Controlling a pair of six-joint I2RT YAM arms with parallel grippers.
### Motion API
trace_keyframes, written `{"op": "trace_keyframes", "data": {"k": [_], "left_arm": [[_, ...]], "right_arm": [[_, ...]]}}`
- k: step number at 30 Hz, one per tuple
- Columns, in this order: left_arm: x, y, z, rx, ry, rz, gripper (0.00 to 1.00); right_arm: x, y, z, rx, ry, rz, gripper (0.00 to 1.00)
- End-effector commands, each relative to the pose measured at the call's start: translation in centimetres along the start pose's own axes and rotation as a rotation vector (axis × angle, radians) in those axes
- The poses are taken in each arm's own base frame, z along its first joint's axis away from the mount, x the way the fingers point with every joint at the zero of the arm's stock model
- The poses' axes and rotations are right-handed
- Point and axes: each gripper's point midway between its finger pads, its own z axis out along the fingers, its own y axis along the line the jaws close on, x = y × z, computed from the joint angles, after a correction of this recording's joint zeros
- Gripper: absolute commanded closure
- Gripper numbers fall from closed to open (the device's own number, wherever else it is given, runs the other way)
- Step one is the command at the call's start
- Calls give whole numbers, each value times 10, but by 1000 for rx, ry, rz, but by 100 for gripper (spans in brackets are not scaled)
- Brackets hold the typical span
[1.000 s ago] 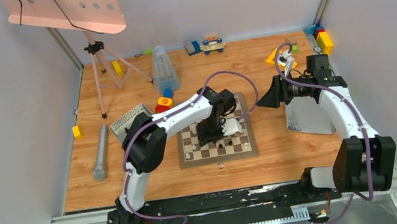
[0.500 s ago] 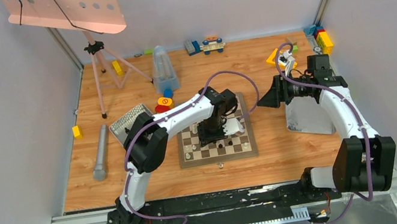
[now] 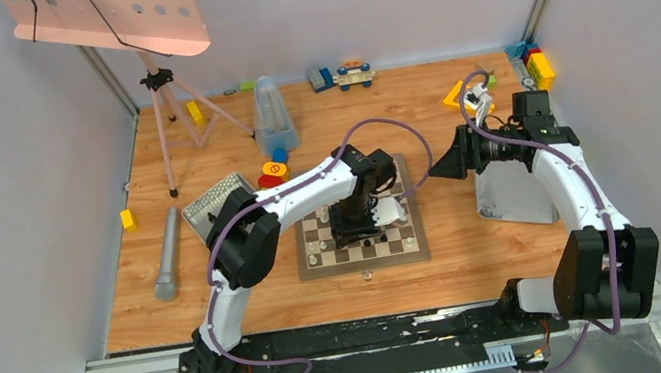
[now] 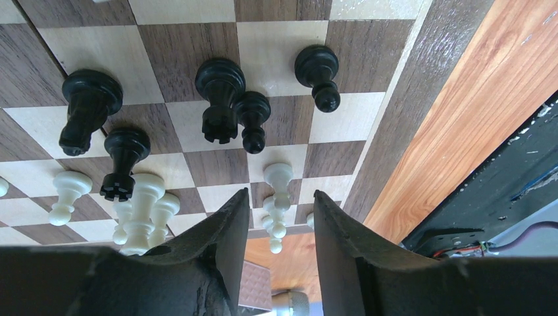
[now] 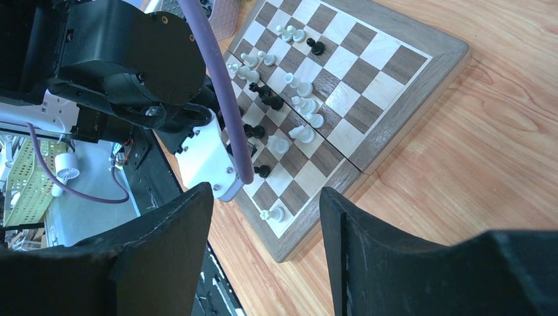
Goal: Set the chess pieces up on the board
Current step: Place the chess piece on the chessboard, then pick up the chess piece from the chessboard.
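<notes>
The board lies in the middle of the table. Several black and white chess pieces stand or lie scattered on it. My left gripper hovers low over the board's near half, open and empty. In the left wrist view the gripper has its jaws apart above a white piece; black pieces lie farther ahead on the board. My right gripper hangs open and empty just off the board's right edge. In its wrist view the gripper looks down on the board and a white piece in a corner.
A grey metal tray lies right of the board under the right arm. A mesh basket, a microphone, a pink stand's tripod and toy blocks ring the table. A small metal clasp sits on the board's near edge.
My left gripper has opened over the board. The right arm has not moved.
</notes>
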Motion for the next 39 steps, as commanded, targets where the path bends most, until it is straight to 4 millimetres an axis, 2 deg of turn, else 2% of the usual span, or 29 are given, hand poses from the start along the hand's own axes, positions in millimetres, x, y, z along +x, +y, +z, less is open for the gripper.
{"op": "trace_keyframes", "data": {"k": [1,5,8,11,12,15,17,20,21,22,25,31,39], "left_arm": [[-11,-2,-27,-39,-79,5,48],[-14,4,-47,-102,-170,-4,43],[-15,6,-72,-140,-274,-28,39],[-10,15,-90,-171,-366,-70,36],[-6,18,-102,-187,-405,-90,35],[2,27,-114,-220,-483,-138,33],[10,33,-131,-252,-562,-181,32],[27,45,-141,-296,-618,-266,30],[30,49,-152,-333,-653,-277,30],[37,52,-152,-343,-656,-309,27],[51,57,-167,-394,-696,-356,24],[68,56,-175,-428,-716,-389,23],[73,53,-174,-439,-718,-392,22]], "right_arm": [[-5,-1,-2,1,-14,-27,39],[-8,-9,-5,51,-19,-18,39],[-11,-15,-6,91,-23,-8,39],[-15,-20,-6,113,-30,2,39],[-17,-21,-6,119,-33,0,39],[-18,-26,0,142,-20,-12,39],[-15,-27,11,166,12,-46,39],[-2,-24,40,197,98,-120,42],[2,-23,50,205,123,-143,43],[6,-22,58,214,145,-162,45],[18,-19,82,235,210,-219,50],[44,-20,117,268,322,-287,54],[59,-24,138,290,388,-311,57]]}}
